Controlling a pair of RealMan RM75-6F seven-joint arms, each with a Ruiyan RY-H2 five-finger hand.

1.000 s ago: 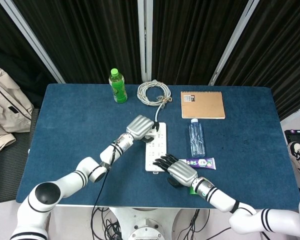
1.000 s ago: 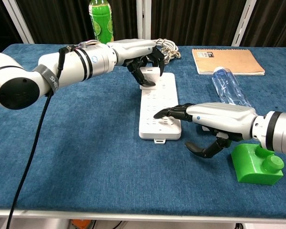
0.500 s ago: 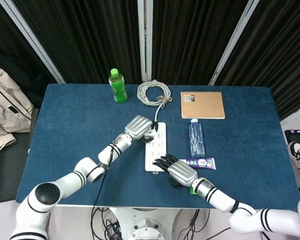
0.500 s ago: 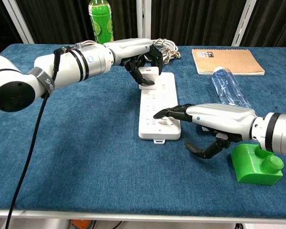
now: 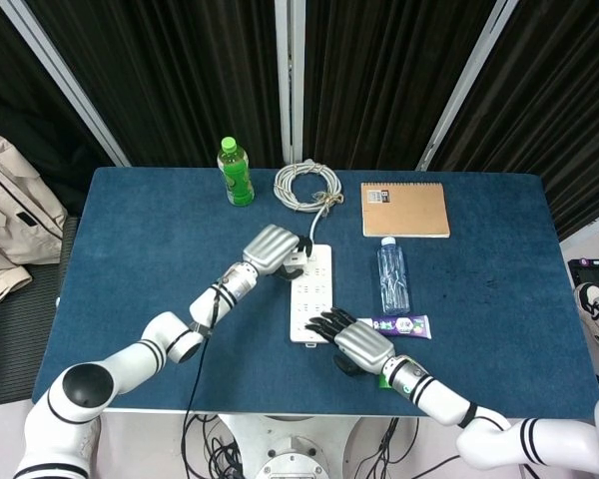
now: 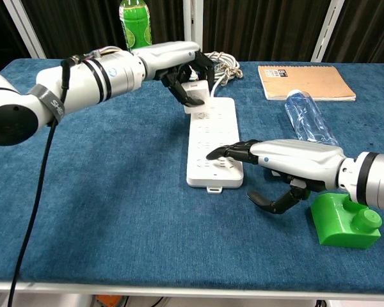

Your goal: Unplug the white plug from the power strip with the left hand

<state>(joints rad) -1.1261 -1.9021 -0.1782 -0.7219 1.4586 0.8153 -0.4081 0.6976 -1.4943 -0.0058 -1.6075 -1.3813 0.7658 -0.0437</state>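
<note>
The white power strip (image 5: pixel 316 289) (image 6: pixel 212 134) lies lengthwise at the middle of the blue table (image 5: pixel 130 259). My left hand (image 5: pixel 269 249) (image 6: pixel 176 67) grips the white plug (image 6: pixel 196 94) (image 5: pixel 298 263) at the strip's far end. The plug is tilted and raised just above the sockets, the strip's own cord running back to the coiled white cable (image 5: pixel 306 186) (image 6: pixel 224 62). My right hand (image 5: pixel 350 340) (image 6: pixel 287 160) rests its fingertips (image 6: pixel 225 152) on the strip's near end, thumb hanging free beside it, holding nothing.
A green bottle (image 5: pixel 236 172) (image 6: pixel 134 29) stands at the back. A brown notebook (image 5: pixel 404 210) (image 6: pixel 305 82) and a lying clear water bottle (image 5: pixel 392 276) (image 6: pixel 305 118) are right of the strip. A toothpaste tube (image 5: pixel 403 324) and a green block (image 6: pixel 344 222) sit by my right hand.
My left hand has drawn up and to the left with the plug, which has come up off the strip's far sockets and tilted. The right hand has stayed on the strip.
</note>
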